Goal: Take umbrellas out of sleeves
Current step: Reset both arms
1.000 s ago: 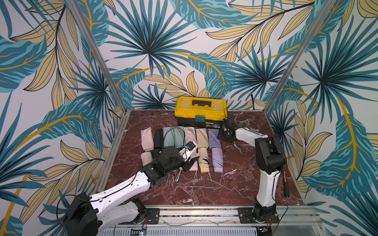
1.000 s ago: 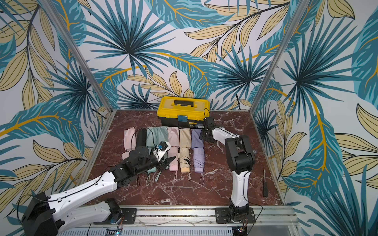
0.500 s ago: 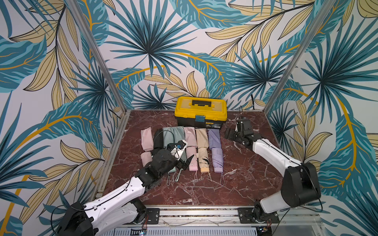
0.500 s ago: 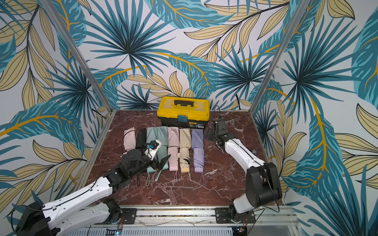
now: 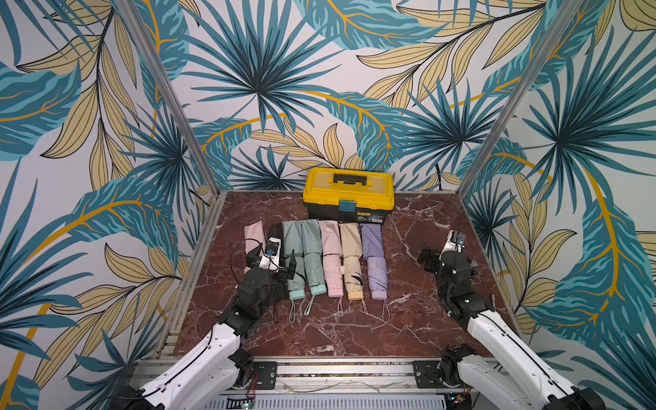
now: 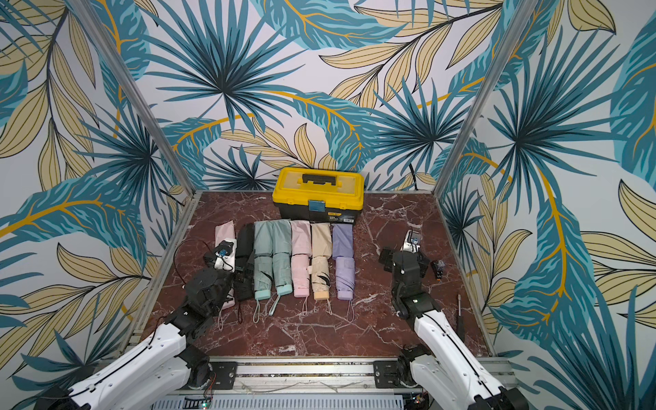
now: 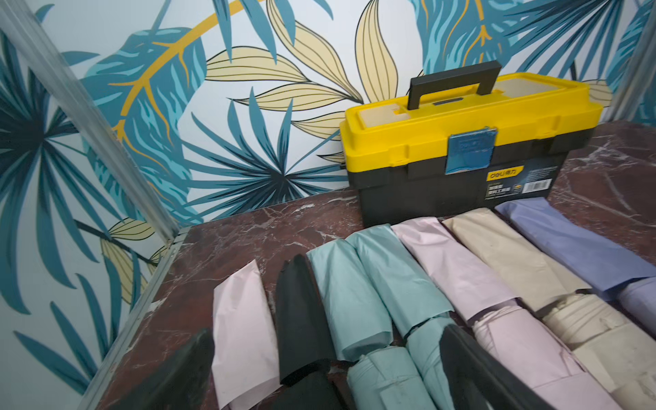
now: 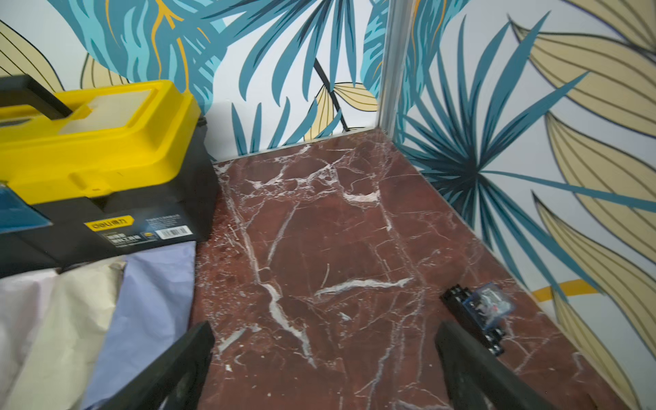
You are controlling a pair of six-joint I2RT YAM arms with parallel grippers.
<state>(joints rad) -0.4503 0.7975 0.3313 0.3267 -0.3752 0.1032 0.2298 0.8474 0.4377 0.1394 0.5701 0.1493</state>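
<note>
Across the table (image 5: 319, 337), before the toolbox (image 5: 349, 198):
- umbrellas (image 5: 333, 273) in one row, sleeves (image 5: 330, 236) at their far ends
- left hand (image 5: 273, 261): jaws apart, empty, above row's left end
- right hand (image 5: 448, 261): jaws apart, empty, above bare table

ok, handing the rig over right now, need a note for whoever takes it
Left gripper: jaws open, empty, over the left end of the row.
Right gripper: jaws open, empty, over the marble right of it.
Seven umbrellas lie side by side, handles toward the arms; flat sleeves at their far ends by the toolbox.
Done: all look pulled out.
Left: check whether any tips sit in sleeve mouths; cannot tell.
</note>
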